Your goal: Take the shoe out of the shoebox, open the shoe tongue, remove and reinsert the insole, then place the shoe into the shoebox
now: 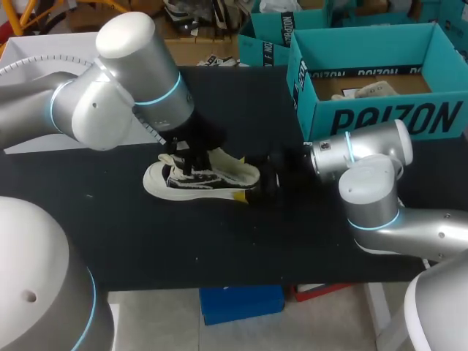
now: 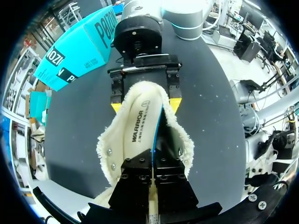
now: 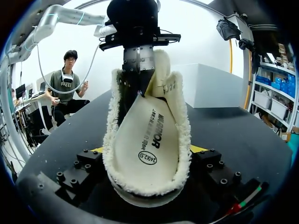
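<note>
So furniture-wise all we've got is the worktop (image 1: pixel 219 248): flat, matte black, with a straight front edge. A few tiny pale specks (image 1: pixel 196 257) dot it near the front edge. Up by the far left corner there's a white slab (image 1: pixel 44 66), and we honestly can't tell if it sits on the worktop or just butts against its left edge. Light's soft and even, giving the black a dull grey sheen and only blurry shadows.

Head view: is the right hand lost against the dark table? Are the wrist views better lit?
Head view: yes, right hand blends into black table; only the pale shoe and the hand's yellow fingertips stand out. Right wrist view: shoe evenly lit, no glare. Left wrist view: shadow inside the shoe around the left hand.
</note>
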`<state>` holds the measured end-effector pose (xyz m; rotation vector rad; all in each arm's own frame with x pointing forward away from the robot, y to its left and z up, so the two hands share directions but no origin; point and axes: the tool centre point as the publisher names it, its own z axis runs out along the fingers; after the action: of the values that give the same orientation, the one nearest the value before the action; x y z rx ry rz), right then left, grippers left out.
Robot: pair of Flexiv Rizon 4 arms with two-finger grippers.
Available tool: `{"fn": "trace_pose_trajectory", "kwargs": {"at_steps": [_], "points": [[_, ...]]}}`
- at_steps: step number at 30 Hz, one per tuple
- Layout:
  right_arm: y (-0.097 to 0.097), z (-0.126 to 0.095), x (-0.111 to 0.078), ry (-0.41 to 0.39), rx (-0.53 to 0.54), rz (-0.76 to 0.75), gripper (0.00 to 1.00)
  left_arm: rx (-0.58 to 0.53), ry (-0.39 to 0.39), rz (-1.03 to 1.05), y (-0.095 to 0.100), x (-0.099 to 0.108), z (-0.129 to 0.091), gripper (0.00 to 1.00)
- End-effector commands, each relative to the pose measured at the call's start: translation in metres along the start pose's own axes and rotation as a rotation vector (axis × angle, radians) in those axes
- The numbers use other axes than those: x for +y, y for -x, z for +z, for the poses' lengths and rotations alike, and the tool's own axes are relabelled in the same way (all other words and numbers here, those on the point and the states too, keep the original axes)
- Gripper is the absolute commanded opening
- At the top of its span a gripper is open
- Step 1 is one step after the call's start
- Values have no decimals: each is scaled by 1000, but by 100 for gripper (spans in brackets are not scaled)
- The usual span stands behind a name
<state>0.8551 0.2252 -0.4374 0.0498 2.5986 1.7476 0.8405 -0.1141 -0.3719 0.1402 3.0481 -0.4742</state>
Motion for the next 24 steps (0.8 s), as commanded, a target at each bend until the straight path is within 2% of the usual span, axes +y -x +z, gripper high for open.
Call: {"fn": "trace_pose_trajectory", "kwargs": {"at_steps": [1,16,23,24], "points": [[0,5,-6,-1,-3,2,0,-5,-15,4,-6,3,-7,0],[0,5,-6,-1,-3,2,0,-25,-38,-3,-5,6,-16,0],[0,5,-6,-1,-3,2,0,6,-11,22,-4,0,-8,0],[0,5,-6,-1,-3,2,0,16,-4,26,-4,-2,-6,24]]}}
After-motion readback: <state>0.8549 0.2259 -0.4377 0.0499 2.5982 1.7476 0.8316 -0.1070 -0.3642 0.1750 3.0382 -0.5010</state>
